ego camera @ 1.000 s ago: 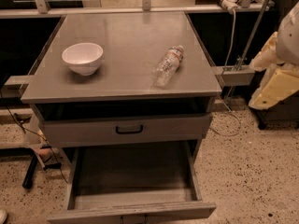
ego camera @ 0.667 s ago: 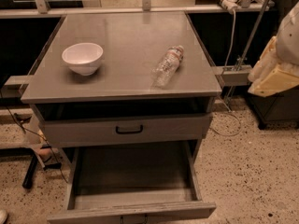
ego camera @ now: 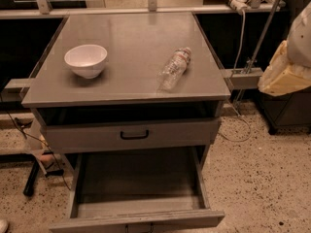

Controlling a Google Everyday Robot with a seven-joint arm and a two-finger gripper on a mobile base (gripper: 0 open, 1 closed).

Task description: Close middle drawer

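The middle drawer (ego camera: 138, 221) is pulled far out at the bottom of the view. Its inside (ego camera: 138, 178) looks empty, and its low grey front panel is cut by the frame's lower edge. Above it, the top drawer (ego camera: 131, 136), with a black bar handle (ego camera: 134, 135), stands slightly out under a dark gap. The lowest drawer is hidden. My gripper (ego camera: 285, 74) shows only as a cream and white arm part at the right edge. It is beside the cabinet at countertop height, well away from the open drawer.
On the grey cabinet top (ego camera: 131, 38) a white bowl (ego camera: 86, 59) stands at the left and a clear plastic bottle (ego camera: 174, 68) lies on its side at the right. Cables (ego camera: 243, 42) hang at the back right. A dark stand foot (ego camera: 31, 178) lies on the speckled floor at the left.
The gripper at the right edge has closed. The drawers, bowl and bottle have not moved.
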